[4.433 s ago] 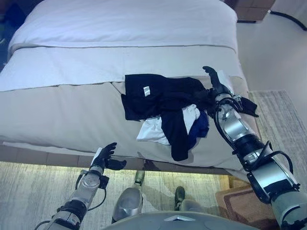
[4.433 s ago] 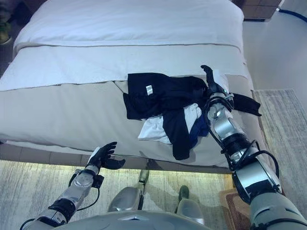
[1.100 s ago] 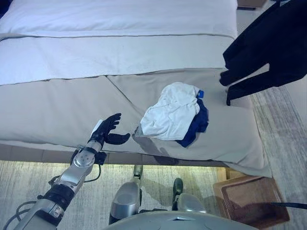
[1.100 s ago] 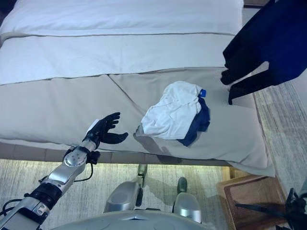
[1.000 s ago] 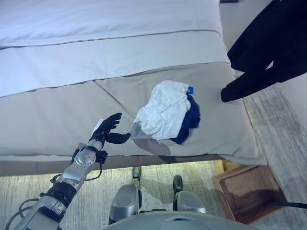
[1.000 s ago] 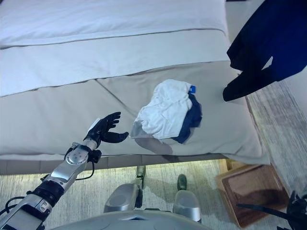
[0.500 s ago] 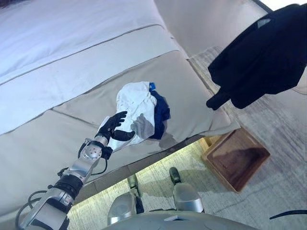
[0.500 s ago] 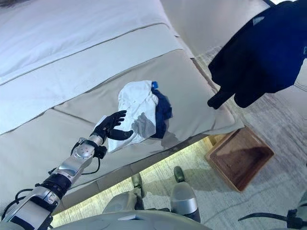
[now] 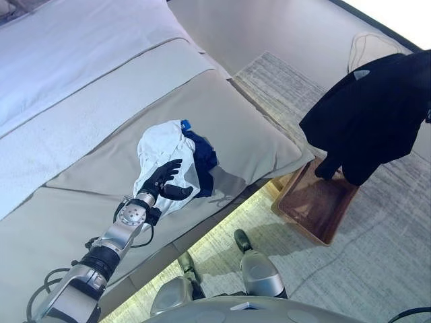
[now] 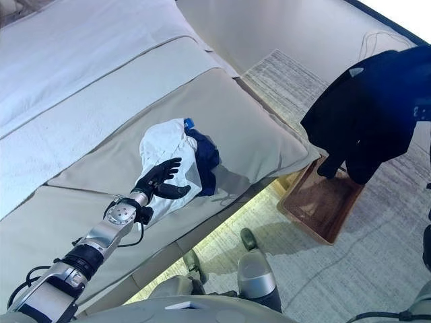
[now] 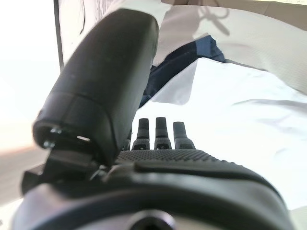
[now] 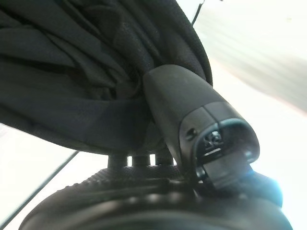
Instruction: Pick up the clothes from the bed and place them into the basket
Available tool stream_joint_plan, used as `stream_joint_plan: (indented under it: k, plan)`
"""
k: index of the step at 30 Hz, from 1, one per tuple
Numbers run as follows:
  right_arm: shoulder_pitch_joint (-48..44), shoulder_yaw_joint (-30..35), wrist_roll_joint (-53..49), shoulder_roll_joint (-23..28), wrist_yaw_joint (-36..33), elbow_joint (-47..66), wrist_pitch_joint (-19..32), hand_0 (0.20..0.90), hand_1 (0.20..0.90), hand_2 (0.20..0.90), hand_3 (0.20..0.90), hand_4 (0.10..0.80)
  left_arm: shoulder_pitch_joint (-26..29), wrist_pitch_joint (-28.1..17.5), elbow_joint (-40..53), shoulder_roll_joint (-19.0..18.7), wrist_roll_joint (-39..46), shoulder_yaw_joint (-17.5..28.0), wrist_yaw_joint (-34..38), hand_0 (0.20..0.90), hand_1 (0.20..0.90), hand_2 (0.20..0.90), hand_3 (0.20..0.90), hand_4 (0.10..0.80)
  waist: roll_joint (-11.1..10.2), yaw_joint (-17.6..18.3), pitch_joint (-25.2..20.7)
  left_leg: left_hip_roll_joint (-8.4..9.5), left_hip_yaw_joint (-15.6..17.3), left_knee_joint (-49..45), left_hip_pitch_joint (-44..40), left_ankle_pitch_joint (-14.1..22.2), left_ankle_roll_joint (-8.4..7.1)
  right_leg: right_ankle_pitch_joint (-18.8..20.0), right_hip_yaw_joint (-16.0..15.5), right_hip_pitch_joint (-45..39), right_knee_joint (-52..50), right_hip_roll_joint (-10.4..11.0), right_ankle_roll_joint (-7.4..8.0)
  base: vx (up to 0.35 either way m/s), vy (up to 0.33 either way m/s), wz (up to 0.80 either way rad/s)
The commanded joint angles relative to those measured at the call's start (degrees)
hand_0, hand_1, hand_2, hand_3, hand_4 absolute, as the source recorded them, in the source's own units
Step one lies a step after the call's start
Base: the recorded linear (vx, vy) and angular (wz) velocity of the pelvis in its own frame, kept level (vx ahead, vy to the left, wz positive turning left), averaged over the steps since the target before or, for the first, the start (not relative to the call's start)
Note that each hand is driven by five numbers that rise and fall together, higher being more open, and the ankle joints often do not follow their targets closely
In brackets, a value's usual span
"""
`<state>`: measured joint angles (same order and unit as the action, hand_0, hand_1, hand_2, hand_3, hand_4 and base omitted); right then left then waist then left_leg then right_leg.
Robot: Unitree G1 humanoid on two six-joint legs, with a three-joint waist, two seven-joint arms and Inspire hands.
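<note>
A black garment (image 9: 370, 121) hangs in the air at the right, its lower end just above the brown wicker basket (image 9: 316, 205) on the floor by the bed's corner. In the right wrist view my right hand (image 12: 192, 120) is shut on this black cloth (image 12: 72, 72), thumb and fingers curled into its folds. A white garment (image 9: 158, 145) lies crumpled on the beige bed cover (image 9: 256, 134) with a dark blue garment (image 9: 203, 158) partly under it. My left hand (image 9: 163, 182) hovers open over the white garment's near edge, fingers straight, holding nothing.
The basket stands on a grey rug (image 9: 377, 262) beside the bed. A white duvet (image 9: 67, 54) covers the far part of the bed. A thin pale cord (image 9: 367, 47) loops on the floor beyond the rug.
The camera has swung to the right. The black garment in my right hand has been lifted off the bed and carried to just over the basket. My left hand has moved, still open, to the white garment.
</note>
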<state>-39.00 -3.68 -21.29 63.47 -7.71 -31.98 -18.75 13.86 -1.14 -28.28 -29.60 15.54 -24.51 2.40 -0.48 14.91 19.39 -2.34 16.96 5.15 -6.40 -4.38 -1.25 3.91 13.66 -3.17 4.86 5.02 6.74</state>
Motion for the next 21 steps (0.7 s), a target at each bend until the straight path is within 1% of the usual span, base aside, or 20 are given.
stream_joint_plan:
  k: [1,4,10,14,17,21]
  plan:
    - [1.91,3.25,3.14,1.24,0.73,4.95,5.78,0.300,0.300,0.300,0.200,0.100,-2.43,-3.56,-2.13,1.20,-2.95,-0.54,-0.26,0.900,0.900,0.900,0.900,0.800,0.39,-0.75,-11.57,0.40,-1.20,-4.25,-3.36,10.64,0.44,2.41,-4.54,4.46,-1.46,-2.54,-0.08,0.016,-0.054,-0.05]
    - [5.96,4.86,4.56,-0.46,1.98,6.26,5.93,0.300,0.300,0.300,0.200,0.100,-3.04,-3.56,-2.49,1.33,-3.97,-0.17,-1.21,0.900,0.900,0.900,0.900,0.800,0.47,-0.25,-11.45,0.29,-0.25,-4.93,-3.14,11.04,0.52,2.81,-4.11,5.16,-1.43,-2.56,0.02,0.018,-0.066,-0.16]
    - [9.01,6.24,6.40,-4.04,1.63,6.83,5.21,0.300,0.300,0.300,0.200,0.100,-3.05,-3.16,-1.48,1.33,-4.07,-0.50,-1.37,0.900,0.900,0.900,0.900,0.800,1.21,0.01,-10.22,0.48,0.19,-5.09,-2.46,11.35,0.84,3.09,-3.56,6.32,-1.55,-2.59,0.31,-0.012,-0.027,-0.17]
    - [10.86,6.61,8.37,-5.68,0.46,4.48,4.91,0.300,0.300,0.300,0.200,0.100,-3.10,-3.20,-0.84,1.36,-3.74,-0.52,-0.90,0.900,0.900,0.900,0.900,0.800,1.55,-0.18,-9.92,0.57,0.41,-5.17,-2.24,11.46,0.94,3.19,-3.47,6.38,-1.15,-2.57,0.34,0.008,-0.021,-0.05]
    - [12.94,6.68,8.28,-7.55,-0.53,1.71,5.63,0.300,0.300,0.300,0.200,0.100,-3.08,-2.87,0.15,1.09,-4.06,-0.60,-0.84,0.900,0.900,0.900,0.900,0.800,1.83,-0.59,-9.49,0.45,0.35,-5.19,-1.77,11.33,0.95,3.30,-3.76,6.69,-1.00,-2.50,0.37,-0.008,-0.012,0.00]
    - [13.07,5.11,8.99,-9.31,-1.03,-0.70,5.83,0.300,0.300,0.300,0.200,0.100,-2.42,-2.78,0.12,0.87,-3.94,-1.20,-0.76,0.900,0.900,0.900,0.900,0.800,2.22,-0.88,-9.00,0.51,0.10,-5.13,-1.45,11.19,0.96,3.44,-3.82,7.01,-0.91,-2.49,0.34,0.000,0.000,0.00]
